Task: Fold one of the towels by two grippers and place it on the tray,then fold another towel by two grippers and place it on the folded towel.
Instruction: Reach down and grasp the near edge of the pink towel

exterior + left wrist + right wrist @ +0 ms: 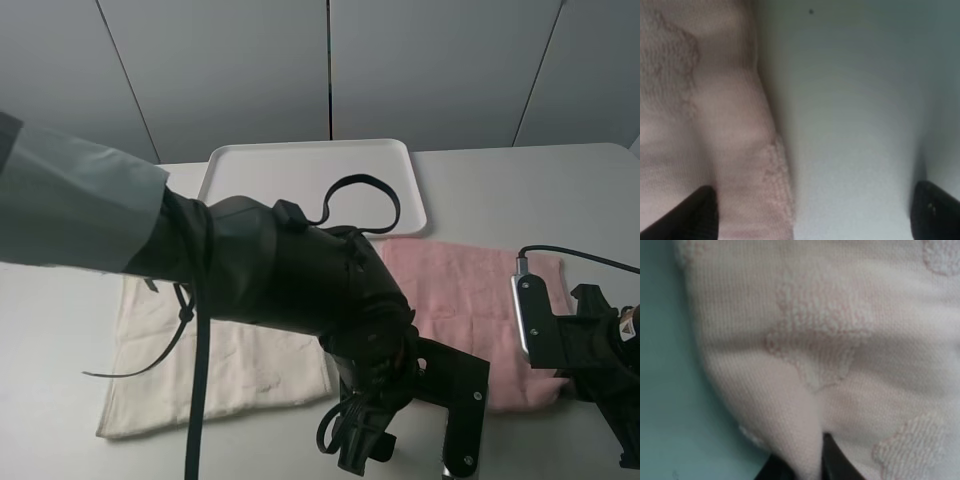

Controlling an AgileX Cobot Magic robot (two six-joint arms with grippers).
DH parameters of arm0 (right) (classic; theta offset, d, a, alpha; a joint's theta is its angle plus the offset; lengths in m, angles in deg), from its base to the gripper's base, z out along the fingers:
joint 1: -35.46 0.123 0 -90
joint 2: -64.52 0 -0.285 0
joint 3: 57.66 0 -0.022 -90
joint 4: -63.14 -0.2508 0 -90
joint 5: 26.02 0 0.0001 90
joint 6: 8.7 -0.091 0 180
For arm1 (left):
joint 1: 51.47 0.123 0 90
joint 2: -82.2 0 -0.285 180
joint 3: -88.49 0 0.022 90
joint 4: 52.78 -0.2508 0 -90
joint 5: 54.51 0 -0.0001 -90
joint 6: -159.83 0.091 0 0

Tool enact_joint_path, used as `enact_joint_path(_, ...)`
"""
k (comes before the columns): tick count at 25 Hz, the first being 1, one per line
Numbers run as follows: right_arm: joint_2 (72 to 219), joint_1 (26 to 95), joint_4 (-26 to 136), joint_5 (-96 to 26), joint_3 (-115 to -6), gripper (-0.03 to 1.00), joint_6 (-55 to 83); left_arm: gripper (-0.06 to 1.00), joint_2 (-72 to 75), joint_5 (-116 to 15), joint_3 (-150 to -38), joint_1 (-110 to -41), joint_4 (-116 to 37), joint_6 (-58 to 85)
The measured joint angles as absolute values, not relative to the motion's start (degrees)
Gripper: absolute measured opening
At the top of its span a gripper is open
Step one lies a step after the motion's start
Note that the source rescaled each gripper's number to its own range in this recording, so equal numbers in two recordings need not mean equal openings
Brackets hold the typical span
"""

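Note:
The pale pink towel lies flat on the table, right of centre, just in front of the white tray. My left arm reaches across the middle to the towel's near left corner. In the left wrist view the left gripper is open, one fingertip over the pink towel's edge and the other over bare table. My right gripper is shut on a pinched fold of the pink towel at its near right corner. The cream-white towel lies flat at the left.
The tray holds nothing. The left arm and its cables hang over part of the cream towel and the table's middle. The right arm's wrist body stands at the pink towel's right edge. Grey wall panels stand behind the table.

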State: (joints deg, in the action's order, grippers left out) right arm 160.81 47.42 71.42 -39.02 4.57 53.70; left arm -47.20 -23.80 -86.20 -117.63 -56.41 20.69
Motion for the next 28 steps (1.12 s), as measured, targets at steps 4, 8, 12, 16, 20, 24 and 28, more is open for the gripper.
enact_joint_path(4,160.8,47.4,71.4,-38.9,4.6,0.08,53.6,1.0,-48.2,-21.3,-88.3,-117.6,-56.5,20.7)
enact_joint_path(8,160.8,47.4,71.4,-38.9,4.6,0.08,53.5,1.0,-50.1,-17.0,-91.8,-117.6,-56.5,20.6)
enact_joint_path(12,160.8,47.4,71.4,-38.7,4.6,0.08,53.4,1.0,-50.8,-15.3,-93.3,-117.6,-56.7,20.6)
enact_joint_path(16,160.8,47.4,71.4,-38.7,4.6,0.08,53.4,1.0,-50.8,-15.2,-93.4,-117.6,-57.5,20.5)
enact_joint_path(20,160.8,47.4,71.4,-38.7,4.6,0.08,53.4,1.0,-50.8,-13.8,-93.4,-116.9,-57.5,20.0)
enact_joint_path(24,160.8,47.4,71.4,-38.7,4.6,0.08,53.4,1.0,-50.8,-12.9,-93.4,-116.2,-57.7,19.1)
enact_joint_path(28,160.8,47.4,71.2,-38.6,4.6,0.08,53.4,0.96,-50.8,-12.9,-93.4,-116.2,-57.7,19.0)
